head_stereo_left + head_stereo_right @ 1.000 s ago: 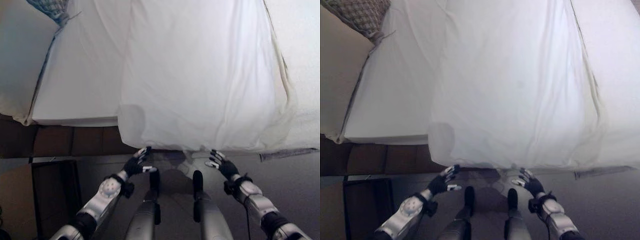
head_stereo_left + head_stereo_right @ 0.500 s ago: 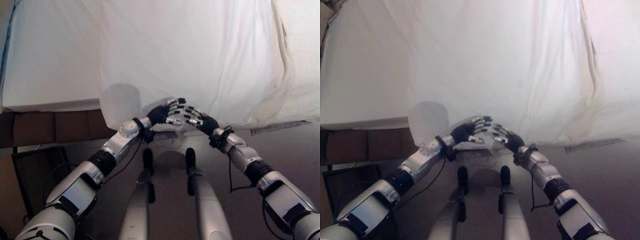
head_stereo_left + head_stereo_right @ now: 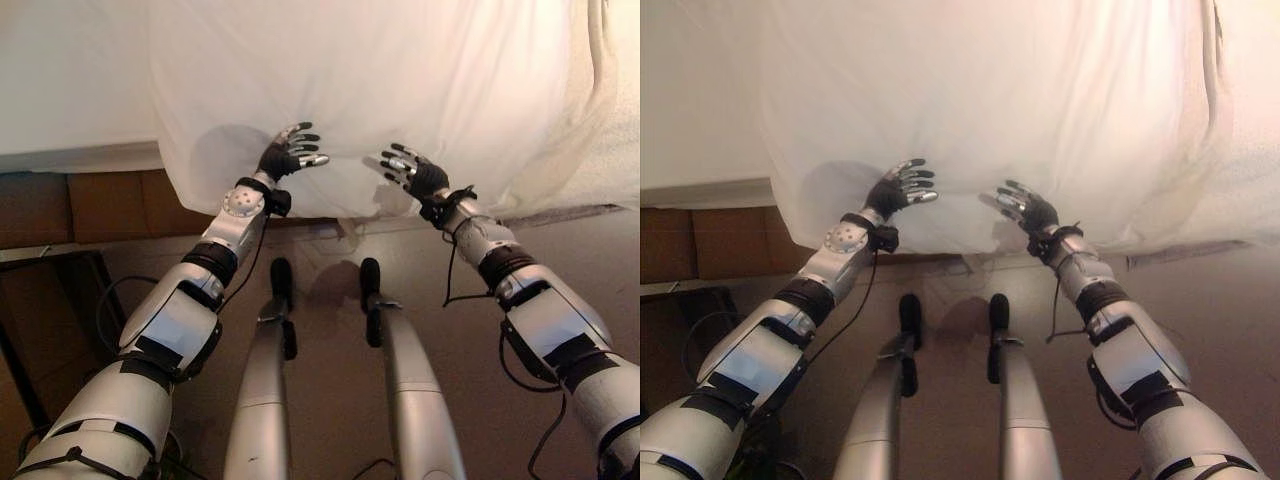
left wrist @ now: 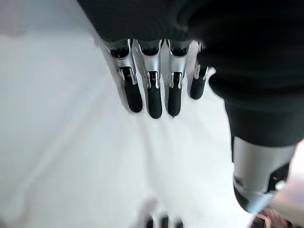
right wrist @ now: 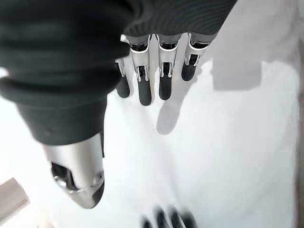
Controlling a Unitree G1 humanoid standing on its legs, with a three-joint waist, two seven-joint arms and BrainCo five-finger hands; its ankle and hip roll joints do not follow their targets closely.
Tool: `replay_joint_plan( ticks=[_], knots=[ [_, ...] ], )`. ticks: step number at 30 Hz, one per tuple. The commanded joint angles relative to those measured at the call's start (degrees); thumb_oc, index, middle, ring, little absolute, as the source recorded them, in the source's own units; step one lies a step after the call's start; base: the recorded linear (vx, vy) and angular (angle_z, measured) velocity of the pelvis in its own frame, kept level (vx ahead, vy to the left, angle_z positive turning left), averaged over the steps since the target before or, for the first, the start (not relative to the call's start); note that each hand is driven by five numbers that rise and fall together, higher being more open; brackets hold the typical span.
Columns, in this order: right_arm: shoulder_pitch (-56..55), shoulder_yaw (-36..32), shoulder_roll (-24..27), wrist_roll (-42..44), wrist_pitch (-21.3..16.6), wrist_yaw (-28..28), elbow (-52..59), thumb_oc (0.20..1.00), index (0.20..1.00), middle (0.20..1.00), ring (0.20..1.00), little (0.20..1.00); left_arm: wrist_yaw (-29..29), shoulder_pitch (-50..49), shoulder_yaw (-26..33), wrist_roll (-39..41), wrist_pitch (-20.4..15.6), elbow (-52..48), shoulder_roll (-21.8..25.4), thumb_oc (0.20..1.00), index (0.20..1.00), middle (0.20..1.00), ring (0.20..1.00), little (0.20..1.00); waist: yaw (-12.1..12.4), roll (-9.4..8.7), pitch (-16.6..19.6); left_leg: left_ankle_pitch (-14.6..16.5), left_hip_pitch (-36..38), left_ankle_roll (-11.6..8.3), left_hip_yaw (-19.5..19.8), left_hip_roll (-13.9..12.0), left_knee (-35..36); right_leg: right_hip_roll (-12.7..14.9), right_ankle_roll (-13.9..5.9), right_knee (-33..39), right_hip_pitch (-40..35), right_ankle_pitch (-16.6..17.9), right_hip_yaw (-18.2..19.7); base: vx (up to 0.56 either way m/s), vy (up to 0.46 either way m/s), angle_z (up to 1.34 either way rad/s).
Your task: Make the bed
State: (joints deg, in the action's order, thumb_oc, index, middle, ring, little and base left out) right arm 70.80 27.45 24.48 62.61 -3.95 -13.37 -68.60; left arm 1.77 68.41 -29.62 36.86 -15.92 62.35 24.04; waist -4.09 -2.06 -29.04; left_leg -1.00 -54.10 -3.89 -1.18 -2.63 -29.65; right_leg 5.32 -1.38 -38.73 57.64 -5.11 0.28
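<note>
A white sheet (image 3: 380, 90) covers the bed and hangs over its near edge toward the floor. My left hand (image 3: 284, 156) is low over the sheet, fingers straight and spread, holding nothing. My right hand (image 3: 412, 173) is beside it to the right, also open with fingers spread just over the cloth. In the left wrist view the fingers (image 4: 151, 90) point straight at the white sheet (image 4: 71, 156). In the right wrist view the fingers (image 5: 152, 80) do the same over the sheet (image 5: 228, 156), with the thumb (image 5: 78, 173) apart.
The bare white mattress (image 3: 70, 80) shows at the left, on a brown wooden bed base (image 3: 90, 205). A second layer of white bedding (image 3: 615, 110) lies at the right edge. Grey-brown floor (image 3: 600, 260) runs along the bed's foot.
Both hands have come down and moved apart, from close together at the sheet's hem to spread over the sheet. The camera has tilted down and nearer the bed.
</note>
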Motion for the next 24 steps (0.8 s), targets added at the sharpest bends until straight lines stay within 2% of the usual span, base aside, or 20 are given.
replay_joint_plan(
  ticks=[1, 6, 7, 10, 13, 17, 21, 24],
  knots=[
    [4.07, -2.78, 3.74, -1.80, -2.12, 4.95, -5.73, 1.000, 1.000, 1.000, 1.000, 1.000, -3.49, 3.14, 6.44, 1.52, -0.72, 5.75, 2.21, 1.000, 1.000, 1.000, 1.000, 1.000, 0.20, 1.62, 2.62, 5.57, -1.31, -1.71, -1.88, -0.92, -5.66, 0.42, -4.38, 5.17, -0.16, 3.24, 0.60, 0.00, 0.000, 0.00],
    [5.89, -5.14, 5.32, -1.25, -2.77, 8.88, -8.03, 1.000, 1.000, 1.000, 1.000, 1.000, -5.25, 2.51, 9.41, 3.62, -0.38, 7.38, 3.94, 1.000, 1.000, 1.000, 1.000, 1.000, 0.33, 1.76, 3.18, 4.70, -2.02, -1.81, -1.88, -0.72, -4.39, 0.43, -4.36, 6.18, 0.51, 3.76, 0.52, 0.00, -0.006, 0.00],
    [6.02, -6.04, 7.26, -2.09, -2.25, 10.59, -9.85, 1.000, 1.000, 1.000, 1.000, 1.000, -5.44, 1.52, 10.87, 5.00, -0.06, 7.93, 4.75, 1.000, 1.000, 1.000, 1.000, 1.000, 0.65, 1.99, 3.22, 4.94, -1.30, -1.95, -1.85, -0.78, -3.68, 0.55, -4.38, 6.56, -0.26, 3.28, 0.14, 0.00, -0.031, -0.02],
    [5.89, -6.60, 8.18, -1.99, -2.34, 11.23, -9.85, 1.000, 1.000, 1.000, 1.000, 1.000, -5.41, 0.59, 11.19, 4.98, -0.12, 7.58, 5.65, 1.000, 1.000, 1.000, 1.000, 1.000, 0.62, 2.26, 3.21, 4.30, -1.25, -1.94, -1.65, -0.68, -2.79, 0.57, -4.39, 7.28, -0.37, 3.80, -0.02, 0.00, -0.008, 0.01],
    [5.33, -8.14, 11.75, -2.66, -1.60, 12.83, -11.25, 1.000, 1.000, 1.000, 1.000, 1.000, -5.84, -2.73, 13.00, 4.34, -0.45, 6.78, 8.37, 1.000, 1.000, 1.000, 1.000, 1.000, 1.28, 2.75, 2.58, 2.94, 0.67, -2.25, -1.29, -0.59, 1.02, 0.63, -4.78, 11.37, -2.85, 4.84, -0.79, 0.01, -0.012, 0.01],
    [1.17, -10.95, 17.09, -4.99, -1.36, 15.04, -12.95, 1.000, 1.000, 1.000, 1.000, 1.000, -6.67, -10.01, 16.64, 4.10, -1.35, 5.24, 11.31, 1.000, 1.000, 1.000, 1.000, 1.000, 1.97, 3.61, 1.72, 0.11, 5.36, -2.92, -0.70, 0.05, 7.51, 0.59, -5.31, 16.86, -7.65, 6.06, -1.61, 0.04, -0.036, 0.07],
    [-3.82, -14.46, 18.87, -5.09, -1.17, 15.90, -13.43, 1.000, 1.000, 1.000, 1.000, 1.000, -7.75, -16.64, 19.60, 3.33, -1.71, 4.17, 12.09, 1.000, 1.000, 1.000, 1.000, 1.000, 2.21, 3.96, 1.71, -1.13, 9.63, -3.00, -0.35, 0.61, 11.37, 0.58, -5.39, 19.87, -11.60, 6.58, -1.95, 0.06, -0.026, 0.08],
    [-8.84, -18.25, 18.92, -5.07, -0.84, 16.48, -14.20, 1.000, 1.000, 1.000, 1.000, 1.000, -7.95, -23.09, 23.94, 3.75, -1.27, 5.32, 12.04, 1.000, 1.000, 1.000, 1.000, 1.000, 2.41, 3.75, 2.30, -1.62, 12.91, -2.87, -0.19, 0.73, 13.85, 0.58, -5.33, 21.46, -14.67, 6.82, -2.09, 0.06, -0.006, 0.03]
  ],
)
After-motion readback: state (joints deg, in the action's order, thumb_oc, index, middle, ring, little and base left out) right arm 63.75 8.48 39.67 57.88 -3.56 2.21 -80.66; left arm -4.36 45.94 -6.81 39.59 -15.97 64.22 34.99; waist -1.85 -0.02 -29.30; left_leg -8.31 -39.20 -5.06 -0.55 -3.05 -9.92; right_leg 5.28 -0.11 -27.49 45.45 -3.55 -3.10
